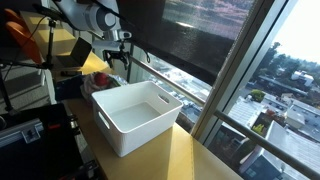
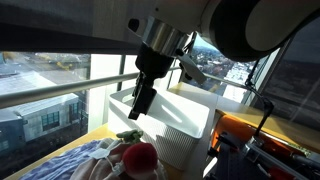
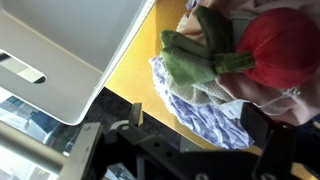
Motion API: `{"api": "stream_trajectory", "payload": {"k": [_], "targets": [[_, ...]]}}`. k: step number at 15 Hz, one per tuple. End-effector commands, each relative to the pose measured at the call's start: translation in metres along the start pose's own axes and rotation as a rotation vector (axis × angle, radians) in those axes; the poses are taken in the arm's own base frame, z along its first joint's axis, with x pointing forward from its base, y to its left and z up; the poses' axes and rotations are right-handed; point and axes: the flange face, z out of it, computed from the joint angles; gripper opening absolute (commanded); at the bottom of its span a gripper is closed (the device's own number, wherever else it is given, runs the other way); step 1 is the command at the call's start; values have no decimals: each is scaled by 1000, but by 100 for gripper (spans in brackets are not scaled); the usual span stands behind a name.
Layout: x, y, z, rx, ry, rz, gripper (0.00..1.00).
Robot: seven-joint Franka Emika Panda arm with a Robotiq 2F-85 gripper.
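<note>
Two fingers: you have them apart, gripping nothing.
Nearest: red plush vegetable with green leaves on mostly pink cloth.
Beside: white bin on tabletop.

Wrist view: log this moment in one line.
end effector: open, empty | above: red soft toy with green leaves | beside it: white bin | surface: wooden table
</note>
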Motion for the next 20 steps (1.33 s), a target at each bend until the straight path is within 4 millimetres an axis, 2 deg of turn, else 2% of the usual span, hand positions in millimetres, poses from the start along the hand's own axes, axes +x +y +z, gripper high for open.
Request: {"api": "stream_trajectory", "payload": {"k": [1,3,6,10,14,17,18,20], "targets": [[6,-13,-50,-19,9,17,100],[1,-29,-54,-26,-13,18,100],[-5,-53,-38,-13,-48,7,100],[-13,-76,9,17,-85,-18,100],[-20,-81,62,85,-150,11,100],[-23,-83,94,139,-188,43,100],[-23,-82,101,154,-196,60,75],[-24,-77,105,175,-206,87,66]]}}
